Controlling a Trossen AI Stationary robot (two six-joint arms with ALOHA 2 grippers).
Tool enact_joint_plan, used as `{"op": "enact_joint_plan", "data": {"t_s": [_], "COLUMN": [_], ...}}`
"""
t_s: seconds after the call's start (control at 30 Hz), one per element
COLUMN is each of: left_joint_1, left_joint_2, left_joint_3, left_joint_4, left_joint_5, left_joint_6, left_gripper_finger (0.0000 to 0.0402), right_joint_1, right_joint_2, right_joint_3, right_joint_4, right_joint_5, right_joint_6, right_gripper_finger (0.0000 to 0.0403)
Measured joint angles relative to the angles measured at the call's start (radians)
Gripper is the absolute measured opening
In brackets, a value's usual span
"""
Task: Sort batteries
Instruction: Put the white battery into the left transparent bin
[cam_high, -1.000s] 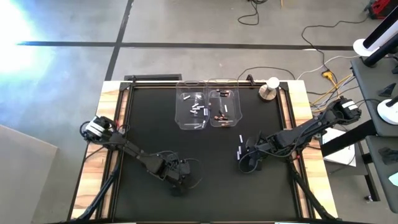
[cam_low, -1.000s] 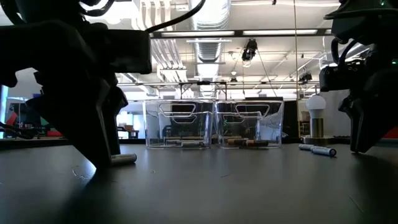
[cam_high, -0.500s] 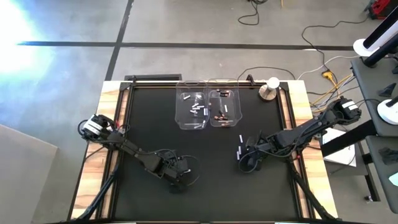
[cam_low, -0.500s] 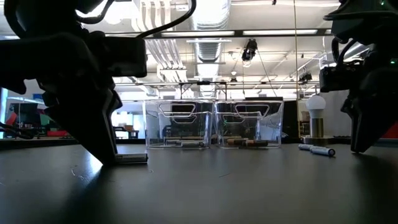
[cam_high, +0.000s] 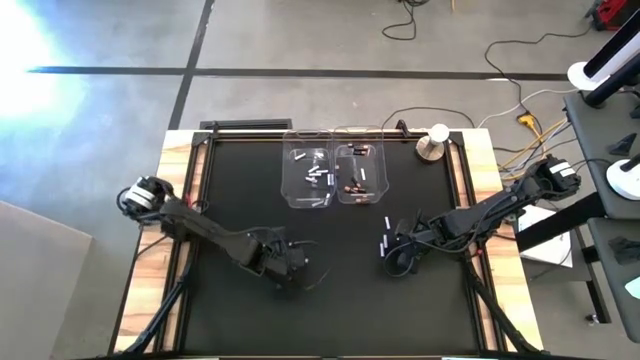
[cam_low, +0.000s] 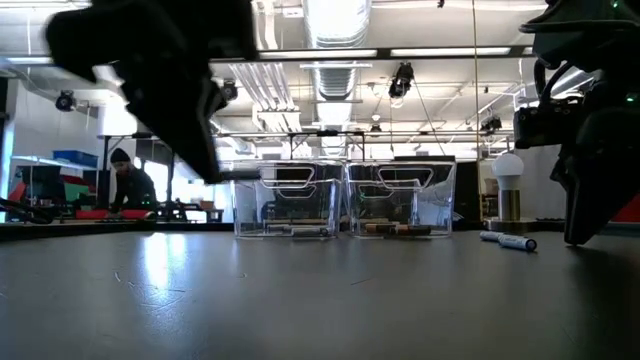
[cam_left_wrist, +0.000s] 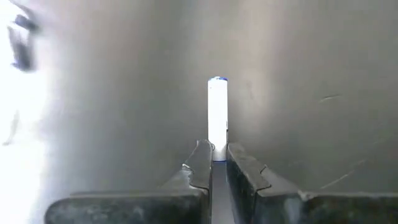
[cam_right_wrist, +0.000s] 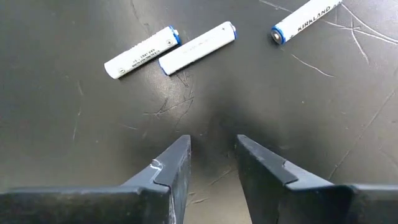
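My left gripper (cam_high: 291, 274) hangs above the near-left middle of the black mat, shut on a white battery (cam_left_wrist: 217, 112) with a blue tip. In the low view that battery (cam_low: 241, 172) juts level from the fingers, well above the mat. My right gripper (cam_right_wrist: 212, 155) stands open at the right, its fingers just over the mat, nothing between them. Three white batteries (cam_right_wrist: 198, 47) lie flat on the mat just beyond it. At the far middle stand two clear bins: the left one (cam_high: 308, 178) holds pale batteries, the right one (cam_high: 360, 172) mostly dark ones. My left gripper pinches the white battery by its near end (cam_left_wrist: 217, 154) between the two fingertips. The fingers lie along it, so most of its length sticks out past their tips. It is lifted clear of the mat.
A round knob object (cam_high: 432, 146) with a white ball stands at the far right corner of the mat. Bare black mat (cam_high: 330, 320) lies between the arms and along the near edge. A person (cam_low: 130, 186) shows in the room behind the table.
My left gripper has shut on the white battery that lay on the mat and has risen with it, moving a little toward the far edge. The battery now hangs clear of the mat. My right gripper has stayed in place.
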Motion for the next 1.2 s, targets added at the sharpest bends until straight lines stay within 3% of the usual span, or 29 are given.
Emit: {"op": "enact_joint_plan", "data": {"t_s": [0.23,0.5,0.8,0.97,1.2], "left_joint_1": [0.125,0.424,0.747,0.830,0.856], "left_joint_2": [-0.066,-0.021,0.092,0.187,0.308], "left_joint_3": [0.157,0.388,0.481,0.480,0.518], "left_joint_4": [-0.105,-0.246,-0.304,-0.328,-0.388], "left_joint_5": [-0.009,0.006,0.196,0.197,0.202], "left_joint_6": [0.202,0.374,0.494,0.522,0.525], "left_gripper_finger": [0.0007,0.0007,0.0007,0.0007,0.0007], "right_joint_1": [0.000,0.000,-0.002,-0.002,-0.002], "right_joint_2": [0.000,0.000,0.000,0.000,0.000], "right_joint_3": [0.000,0.000,-0.002,-0.002,-0.002], "right_joint_4": [0.022,0.050,0.053,0.072,0.075], "right_joint_5": [0.038,0.131,0.158,0.216,0.261], "right_joint_6": [0.003,0.036,0.028,0.027,0.026], "right_gripper_finger": [0.0104,0.0107,0.0132,0.0141,0.0148]}}
